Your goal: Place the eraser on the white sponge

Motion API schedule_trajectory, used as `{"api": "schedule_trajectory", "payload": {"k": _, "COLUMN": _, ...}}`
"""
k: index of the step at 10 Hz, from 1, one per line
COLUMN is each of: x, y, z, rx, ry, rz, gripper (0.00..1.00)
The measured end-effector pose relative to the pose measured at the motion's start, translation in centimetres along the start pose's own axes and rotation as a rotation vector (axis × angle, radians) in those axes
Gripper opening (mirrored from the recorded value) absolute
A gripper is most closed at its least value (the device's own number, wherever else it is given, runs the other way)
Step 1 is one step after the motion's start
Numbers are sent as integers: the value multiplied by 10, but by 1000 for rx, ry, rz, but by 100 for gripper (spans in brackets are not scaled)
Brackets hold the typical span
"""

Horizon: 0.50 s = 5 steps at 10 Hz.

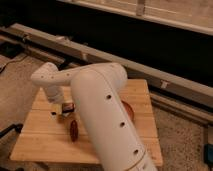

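Transport step, by the look of it. White two-finger gripper (64, 106) low over left part of pale wooden table (40, 142), near small dark oblong eraser (68, 106); held or merely beside, cannot tell. Dark red chili-shaped thing (74, 130) just below. White sponge hidden. Next: find sponge, lower gently.

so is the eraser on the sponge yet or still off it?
Cannot tell. The pincer sits low over the wooden table with something dark at its tip; the arm hides whatever lies beneath, and no sponge shows.
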<state>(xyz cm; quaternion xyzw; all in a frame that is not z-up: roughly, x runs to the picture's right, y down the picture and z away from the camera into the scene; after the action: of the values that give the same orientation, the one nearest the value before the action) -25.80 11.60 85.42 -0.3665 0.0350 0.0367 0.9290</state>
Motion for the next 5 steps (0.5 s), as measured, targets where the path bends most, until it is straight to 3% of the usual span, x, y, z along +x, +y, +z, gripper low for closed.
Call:
{"api": "schedule_trajectory", "payload": {"k": 1, "x": 0, "y": -3, "z": -3, "rx": 4, "ry": -9, "rz": 11, "gripper": 37}}
{"api": "schedule_trajectory", "payload": {"k": 2, "x": 0, "y": -5, "z": -5, "rx": 7, "ry": -12, "rz": 15, "gripper": 43}}
{"api": "schedule_trajectory", "payload": {"k": 5, "x": 2, "y": -18, "z": -11, "rx": 34, "ry": -18, "rz": 50, "gripper": 75}}
